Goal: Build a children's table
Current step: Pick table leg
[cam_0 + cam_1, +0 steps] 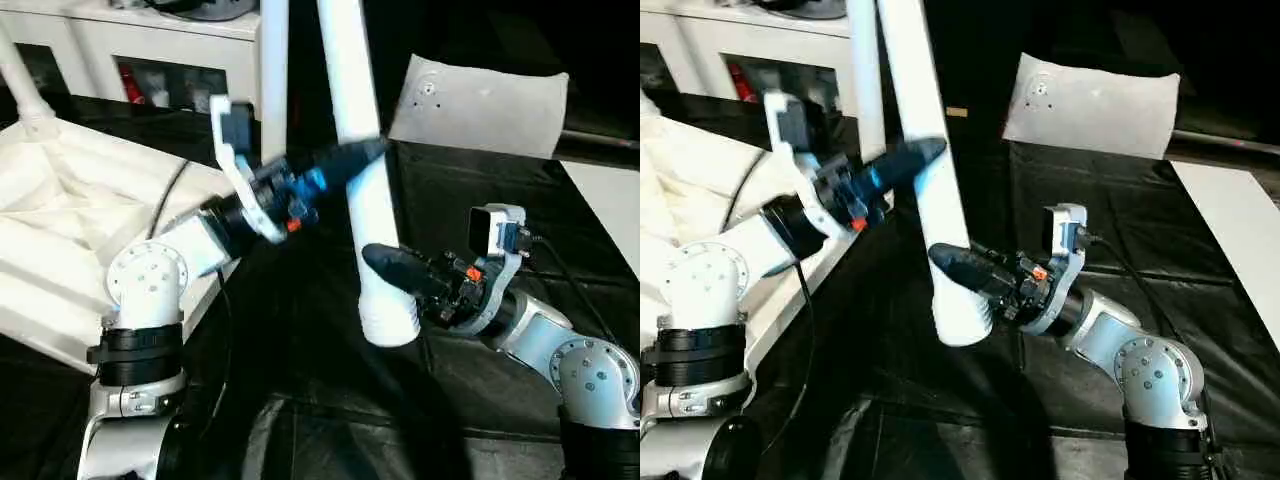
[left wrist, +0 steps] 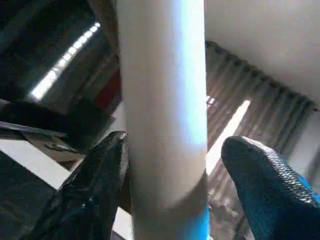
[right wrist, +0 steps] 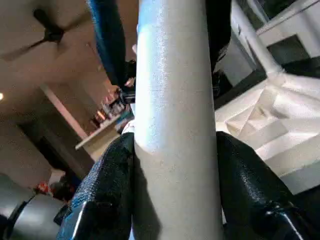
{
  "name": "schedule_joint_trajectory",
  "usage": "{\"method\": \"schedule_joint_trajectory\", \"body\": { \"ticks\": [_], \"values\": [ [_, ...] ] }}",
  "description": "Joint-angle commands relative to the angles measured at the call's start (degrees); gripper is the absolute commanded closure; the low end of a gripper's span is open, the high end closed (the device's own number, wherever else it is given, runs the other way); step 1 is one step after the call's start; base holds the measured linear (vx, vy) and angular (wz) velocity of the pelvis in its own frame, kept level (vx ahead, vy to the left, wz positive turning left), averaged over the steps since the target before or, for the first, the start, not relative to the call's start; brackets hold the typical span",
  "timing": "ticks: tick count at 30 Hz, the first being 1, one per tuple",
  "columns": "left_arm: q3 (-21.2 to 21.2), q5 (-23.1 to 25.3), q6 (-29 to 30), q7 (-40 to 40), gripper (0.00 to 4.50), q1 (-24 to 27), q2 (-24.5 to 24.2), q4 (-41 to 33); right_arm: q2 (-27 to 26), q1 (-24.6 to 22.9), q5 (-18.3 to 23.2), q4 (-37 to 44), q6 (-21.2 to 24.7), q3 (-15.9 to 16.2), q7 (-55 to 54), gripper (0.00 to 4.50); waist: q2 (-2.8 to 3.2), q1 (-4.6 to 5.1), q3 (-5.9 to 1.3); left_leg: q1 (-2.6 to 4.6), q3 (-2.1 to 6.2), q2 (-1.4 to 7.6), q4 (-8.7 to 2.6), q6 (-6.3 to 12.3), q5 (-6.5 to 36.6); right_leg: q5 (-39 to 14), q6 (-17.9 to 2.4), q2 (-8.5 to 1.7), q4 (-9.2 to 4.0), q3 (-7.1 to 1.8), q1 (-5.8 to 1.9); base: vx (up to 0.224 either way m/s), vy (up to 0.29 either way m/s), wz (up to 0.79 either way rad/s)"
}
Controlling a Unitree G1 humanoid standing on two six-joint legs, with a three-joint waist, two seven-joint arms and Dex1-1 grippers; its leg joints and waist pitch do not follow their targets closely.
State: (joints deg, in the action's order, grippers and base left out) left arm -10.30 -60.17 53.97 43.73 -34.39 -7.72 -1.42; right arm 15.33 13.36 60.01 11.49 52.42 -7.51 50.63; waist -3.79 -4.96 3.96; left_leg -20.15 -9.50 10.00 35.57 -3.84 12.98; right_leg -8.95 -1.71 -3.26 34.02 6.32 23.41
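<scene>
A long white round plastic table leg (image 1: 362,170) stands almost upright in the middle of the frame. The right gripper (image 1: 385,265) is closed tight on its lower end, and the left gripper (image 1: 365,152) sits open around it higher up. The white ribbed plastic table top (image 1: 60,240) lies upside down at the left, on the black counter (image 1: 470,200).
</scene>
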Motion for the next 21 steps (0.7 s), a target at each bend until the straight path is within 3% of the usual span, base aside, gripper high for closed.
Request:
{"method": "schedule_joint_trajectory", "body": {
  "ticks": [1, 5, 21],
  "values": [
    [1.2, -0.4, 1.1, 1.7, 1.13, -0.2, -1.2, -0.4, 1.0, -0.4, -0.1, 2.5, 0.2, 0.1, 1.0, 2.59, 0.08, -0.05, -4.00, -0.07, 0.96, 3.03, -4.38, 0.74, 3.8, -27.1, -2.3, -5.67, -5.60, -3.57, -3.44, 0.000, 0.000, 0.00],
    [1.6, 1.0, 0.1, 2.9, 1.13, -0.3, -2.2, 0.6, 1.7, -0.6, -0.3, 2.5, -0.1, 0.5, 1.2, 2.59, 0.20, -0.11, -4.04, -0.02, 1.03, 3.01, -4.43, 0.52, 4.1, -28.1, -1.4, -5.67, -5.72, -3.54, -3.44, 0.000, 0.000, 0.00],
    [0.7, -1.2, 0.5, 4.5, 1.13, 0.1, -2.9, 1.2, 3.3, -0.9, -0.5, 2.1, -1.0, 1.3, 1.3, 2.59, 0.10, -0.18, -4.07, -0.11, 0.99, 3.05, -4.40, 0.62, 3.8, -27.0, -2.3, -5.72, -5.56, -3.51, -3.54, 0.000, 0.000, 0.00]
  ]
}}
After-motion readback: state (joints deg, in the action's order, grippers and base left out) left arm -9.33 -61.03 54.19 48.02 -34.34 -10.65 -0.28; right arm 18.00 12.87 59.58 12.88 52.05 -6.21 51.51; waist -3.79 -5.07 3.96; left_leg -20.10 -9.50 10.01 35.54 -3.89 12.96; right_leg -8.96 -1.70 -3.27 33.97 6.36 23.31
